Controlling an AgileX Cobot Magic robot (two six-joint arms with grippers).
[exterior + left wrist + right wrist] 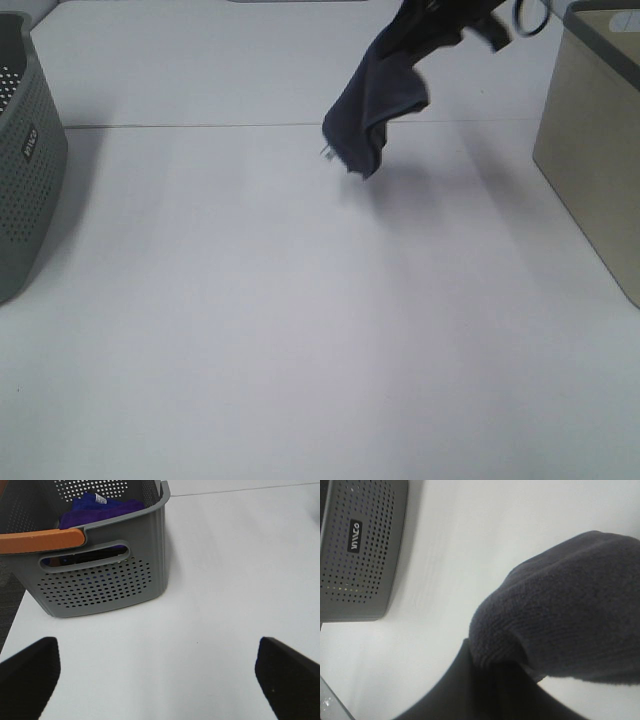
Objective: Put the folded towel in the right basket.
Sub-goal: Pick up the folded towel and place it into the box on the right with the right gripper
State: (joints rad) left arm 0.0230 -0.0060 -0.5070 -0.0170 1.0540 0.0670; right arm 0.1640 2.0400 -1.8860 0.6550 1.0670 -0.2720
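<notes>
Aloft, right fingers (487,695) clamp towel (375,110); left fingers (30,675) spread; grey basket label (354,530) perhaps "MIVCO".

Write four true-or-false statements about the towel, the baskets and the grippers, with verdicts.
1. The dark towel hangs from the right gripper. True.
2. The dark towel lies inside the beige basket. False: it hangs outside it, above the table.
3. The grey basket holds a purple cloth. True.
4. The left gripper is shut on a cloth. False: it is open and empty.
</notes>
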